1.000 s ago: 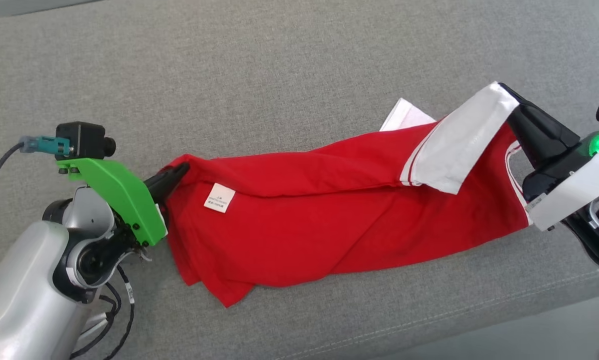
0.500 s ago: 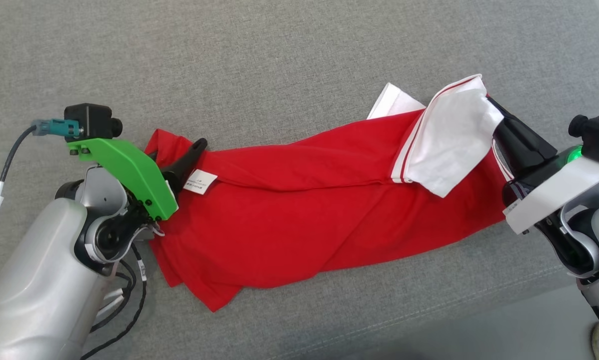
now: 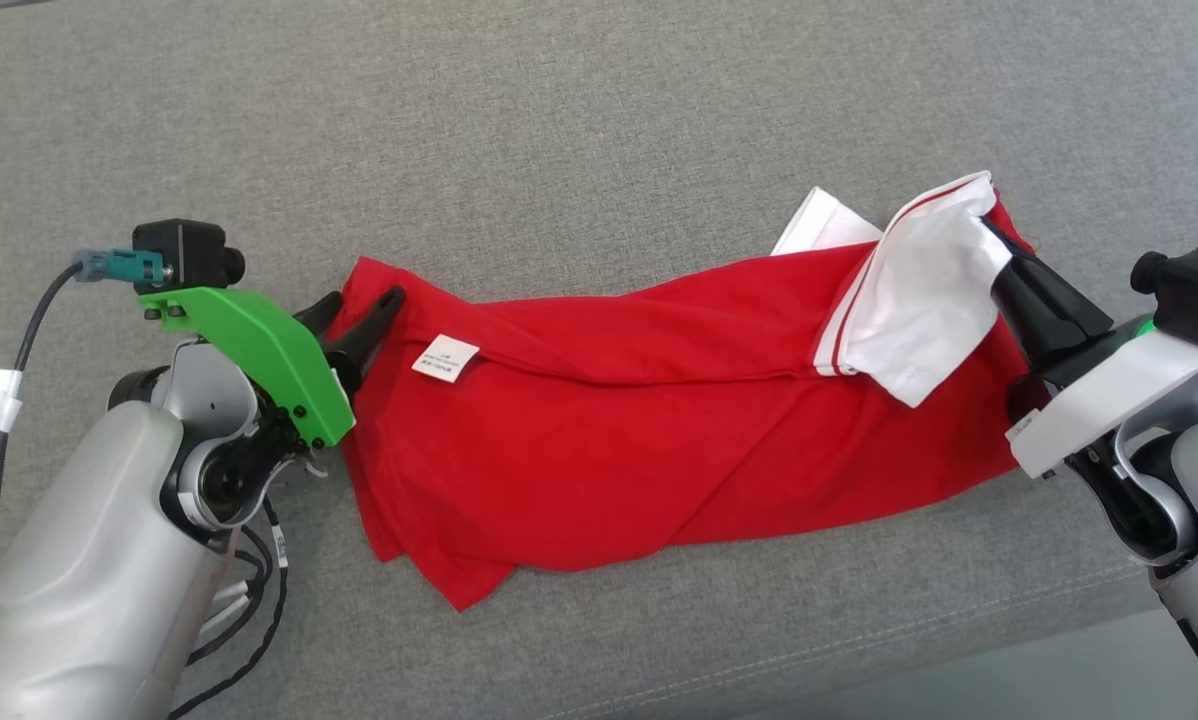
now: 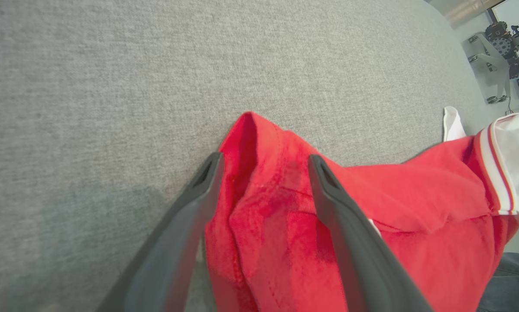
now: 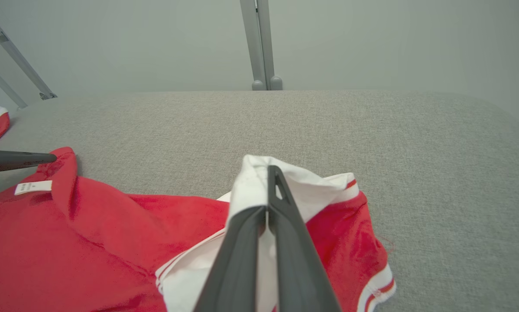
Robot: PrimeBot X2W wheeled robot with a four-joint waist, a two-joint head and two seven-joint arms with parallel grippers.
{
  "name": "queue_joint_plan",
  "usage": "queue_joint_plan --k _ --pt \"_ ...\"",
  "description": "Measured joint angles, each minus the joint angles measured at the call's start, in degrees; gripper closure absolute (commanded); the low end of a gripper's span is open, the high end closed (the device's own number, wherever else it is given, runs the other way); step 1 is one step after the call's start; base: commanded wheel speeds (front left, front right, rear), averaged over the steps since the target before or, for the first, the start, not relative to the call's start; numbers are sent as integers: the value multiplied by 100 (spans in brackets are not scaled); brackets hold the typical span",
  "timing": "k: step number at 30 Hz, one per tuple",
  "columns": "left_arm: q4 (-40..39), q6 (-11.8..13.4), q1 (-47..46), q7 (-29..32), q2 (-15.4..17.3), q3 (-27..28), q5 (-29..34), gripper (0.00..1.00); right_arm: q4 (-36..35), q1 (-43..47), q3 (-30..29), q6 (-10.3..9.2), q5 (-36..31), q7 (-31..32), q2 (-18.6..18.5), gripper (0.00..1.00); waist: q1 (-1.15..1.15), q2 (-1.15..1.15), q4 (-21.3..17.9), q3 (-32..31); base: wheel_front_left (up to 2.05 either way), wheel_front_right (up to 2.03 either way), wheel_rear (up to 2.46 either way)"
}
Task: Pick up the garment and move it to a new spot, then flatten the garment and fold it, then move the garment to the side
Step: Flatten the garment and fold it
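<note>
**Q:** Where is the garment?

**A:** A red garment (image 3: 659,430) lies stretched lengthwise across a grey cushion (image 3: 599,120). It is bunched in long folds, with one end near each arm. A small white label (image 3: 445,358) shows near its left end. A white panel (image 3: 924,300) edged with a red stripe drapes over its right end.

**Q:** What are the grippers doing?

**A:** The left gripper (image 4: 264,158) has its two dark fingers spread wide, one on either side of a raised red corner of the cloth (the wrist camera shows the fabric standing loose between them, not pinched). A bright green camera bracket (image 3: 259,345) sits on that wrist. The right gripper (image 5: 271,171) is clenched, its fingers pressed together on the white panel, which folds over their tips.

**Q:** Anything else in view?

**A:** Beyond the cushion's far edge, the right wrist camera shows a pale wall and a grey upright post (image 5: 261,43)
</note>
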Motion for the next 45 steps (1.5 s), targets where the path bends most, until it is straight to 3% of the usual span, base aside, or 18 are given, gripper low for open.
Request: queue_joint_plan --k 15,17,21,24,28,29,31,32,45 --pt "299 -417 2 9 -79 -111 -107 0 247 -1 121 0 1 -110 47 100 0 0 109 -93 0 0 0" --pt "346 -422 2 9 -81 -120 -107 16 275 -1 131 0 1 -136 59 100 0 0 107 -96 0 0 0" --pt "459 -470 2 4 -78 -120 -107 27 330 -1 133 0 1 -177 59 100 0 0 97 -106 0 0 0" --pt "508 -523 2 3 -79 -126 -108 54 389 -1 141 0 1 -204 59 100 0 0 92 -122 0 0 0" --pt "567 -567 2 3 -79 -135 -129 66 430 -1 149 0 1 -210 57 100 0 0 89 -140 0 0 0" --pt "591 -570 2 3 -79 -135 -143 73 443 -1 154 0 1 -211 57 100 0 0 89 -145 0 0 0" --pt "624 -602 2 3 -79 -135 -183 96 468 -1 160 -1 1 -235 58 100 0 0 90 -157 0 0 0" --pt "627 -613 2 3 -79 -138 -198 100 479 -1 163 -1 1 -235 58 100 0 0 91 -163 0 0 0" --pt "426 -746 8 54 -32 -44 -392 100 582 -21 257 0 0 -352 34 100 0 0 102 -377 0 0 0"
